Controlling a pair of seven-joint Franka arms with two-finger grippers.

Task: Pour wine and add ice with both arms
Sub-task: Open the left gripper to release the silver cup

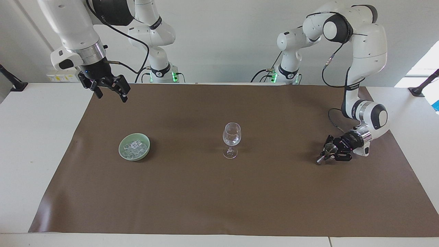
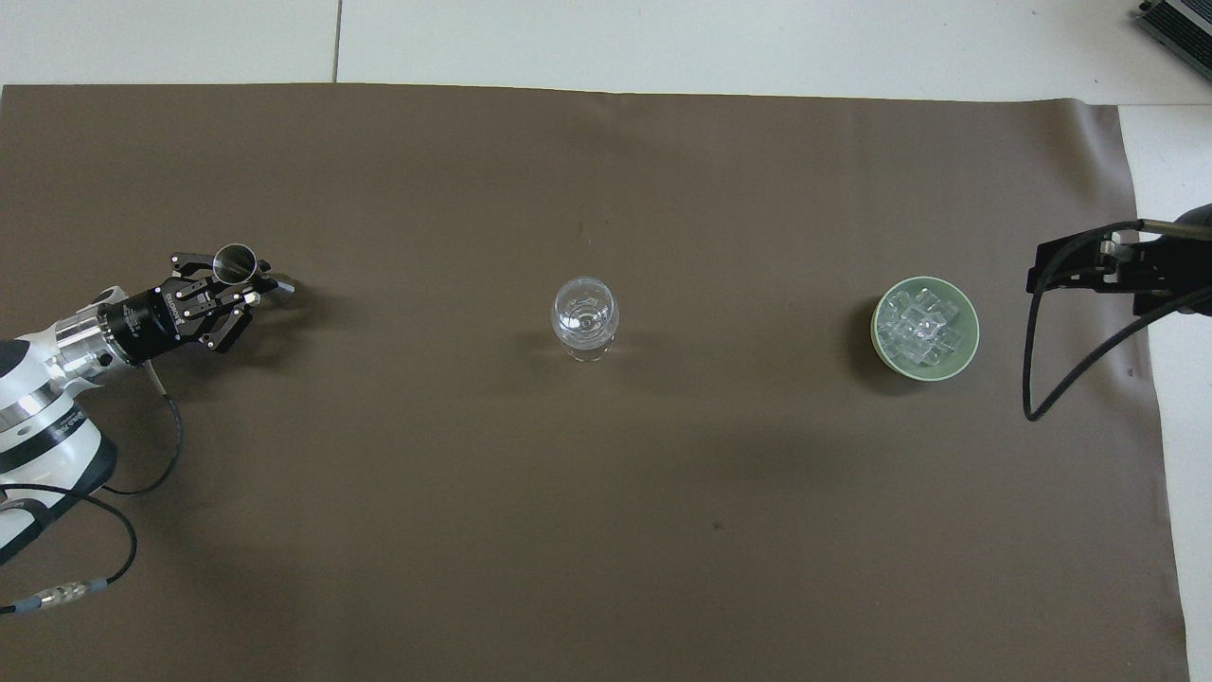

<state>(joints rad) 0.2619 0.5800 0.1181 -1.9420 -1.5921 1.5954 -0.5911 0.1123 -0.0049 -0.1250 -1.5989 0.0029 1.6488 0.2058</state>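
Note:
A small double-ended metal measuring cup [image 1: 330, 149] [image 2: 235, 257] stands upright, its lower end at the brown mat, toward the left arm's end of the table. My left gripper [image 1: 325, 154] [image 2: 250, 279] is shut on its waist, low over the mat. The cup's inside cannot be made out. A clear stemmed glass [image 1: 232, 134] [image 2: 584, 314] with clear liquid in it stands upright mid-table. The ice [image 1: 135, 146] [image 2: 921, 328] lies heaped in a pale green bowl [image 1: 121, 151] [image 2: 878, 347] toward the right arm's end. My right gripper [image 1: 112, 96] hangs open and empty, high over the mat's end by its own base.
A brown mat [image 1: 219, 192] covers most of the white table [image 1: 37, 144]. Black cables [image 2: 1027, 379] hang from both wrists, one looping near the bowl. Black clamps sit at the table's two end corners nearest the robots [image 1: 13, 84].

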